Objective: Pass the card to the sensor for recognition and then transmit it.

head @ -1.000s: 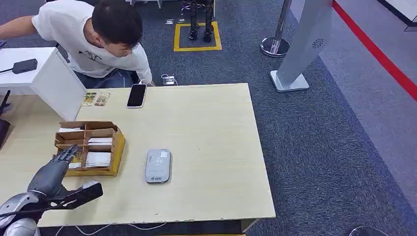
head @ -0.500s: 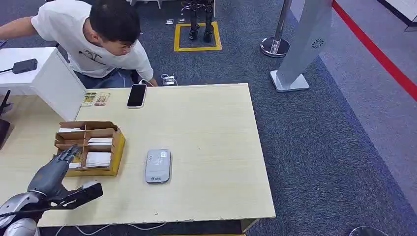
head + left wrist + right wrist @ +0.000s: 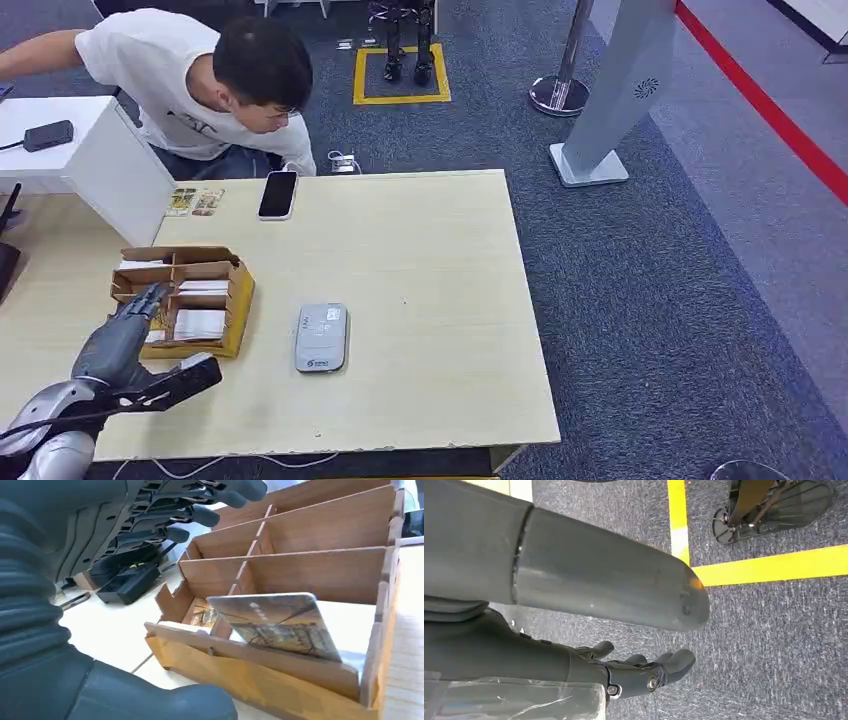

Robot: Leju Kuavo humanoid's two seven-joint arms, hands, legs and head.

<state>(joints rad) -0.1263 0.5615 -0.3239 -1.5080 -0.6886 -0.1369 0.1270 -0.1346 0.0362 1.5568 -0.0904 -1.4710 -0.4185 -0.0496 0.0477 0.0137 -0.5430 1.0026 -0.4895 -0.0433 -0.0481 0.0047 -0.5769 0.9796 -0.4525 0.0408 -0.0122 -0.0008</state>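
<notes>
Table (image 3: 420, 240), near its left edge: left hand (image 3: 125, 335), fingers apart and empty, is advancing over the card box (image 3: 232, 300). Card (image 3: 280, 622) is waiting ungrasped; pickup is approaching.

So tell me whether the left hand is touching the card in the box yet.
Apart. The left wrist view shows the left hand with fingers spread above the box, open space between them and the card.

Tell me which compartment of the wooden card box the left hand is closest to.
The left hand reaches the wooden card box's nearest row, where the printed card leans; the rows behind lie farther from the fingers.
</notes>
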